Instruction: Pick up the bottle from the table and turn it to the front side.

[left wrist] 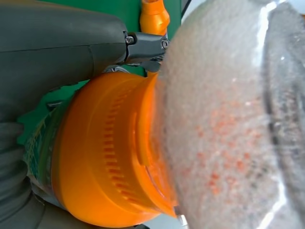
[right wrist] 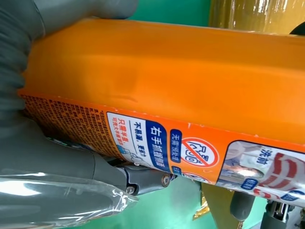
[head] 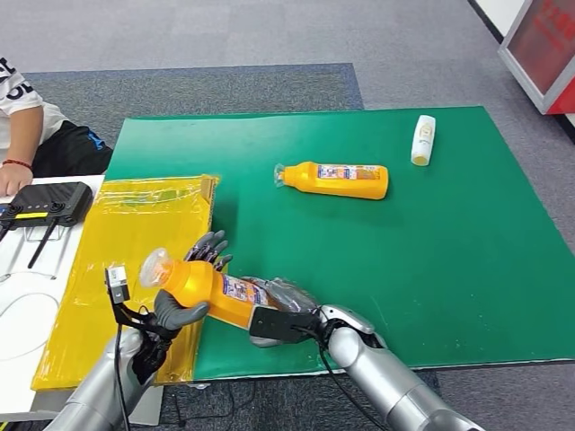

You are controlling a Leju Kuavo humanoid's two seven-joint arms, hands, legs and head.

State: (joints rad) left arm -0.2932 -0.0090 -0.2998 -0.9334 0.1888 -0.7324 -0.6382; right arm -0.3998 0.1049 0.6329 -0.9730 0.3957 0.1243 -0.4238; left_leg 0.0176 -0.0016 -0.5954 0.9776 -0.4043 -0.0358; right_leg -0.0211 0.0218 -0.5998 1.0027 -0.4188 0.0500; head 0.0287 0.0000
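Note:
An orange bottle (head: 207, 292) with a clear cap and a printed label is held above the near edge of the green mat (head: 420, 260). My left hand (head: 186, 287) grips its neck end, thumb under and fingers behind. My right hand (head: 285, 310) holds its base end. In the left wrist view the orange shoulder (left wrist: 107, 152) and frosted cap (left wrist: 223, 119) are close up. The right wrist view shows the bottle's side label (right wrist: 172, 148) facing the camera. A second orange bottle (head: 335, 180) lies on its side mid-mat.
A small white bottle (head: 423, 140) lies at the mat's far right. A flat panel wrapped in yellow tape covers the left part of the mat. A black device (head: 44, 202) sits on the white table, and a person's arm (head: 17, 144) rests at the far left.

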